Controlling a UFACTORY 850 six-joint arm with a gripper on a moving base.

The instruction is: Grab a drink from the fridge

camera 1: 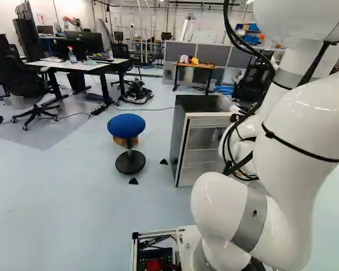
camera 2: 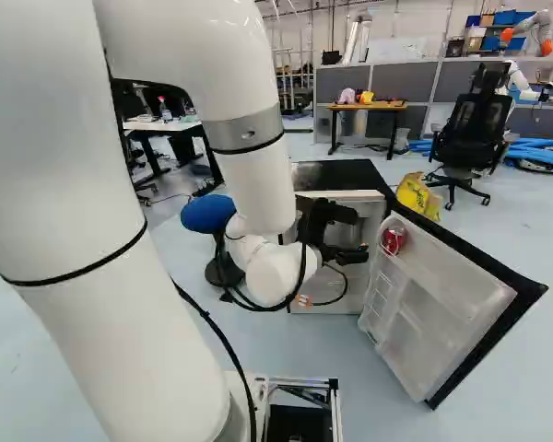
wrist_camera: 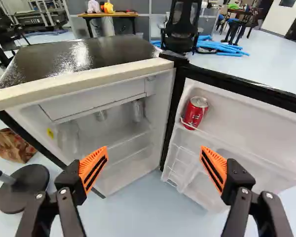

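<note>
Before the open fridge (wrist_camera: 79, 59), the gripper (camera 2: 358, 236) reaches out from the arm in the right base view. Seen from the wrist, the gripper (wrist_camera: 154, 160) stands wide open with nothing between its orange pads. A red can (wrist_camera: 194, 113) sits in the upper rack of the fridge door (wrist_camera: 246, 131), ahead of the gripper and nearer the door-side finger. That can (camera 2: 394, 240) also shows in the right base view. Two greyish, can-like items (wrist_camera: 138, 110) are at the upper part of the cabinet's inside.
The open door (camera 2: 442, 322) swings out toward the base, on the right of the right base view. A blue stool (camera 1: 126, 125) stands beside the fridge. Behind are a yellow bag (camera 2: 418, 195), an office chair (camera 2: 470, 129) and a small table (camera 1: 196, 66). Another robot (camera 2: 525, 78) stands far back.
</note>
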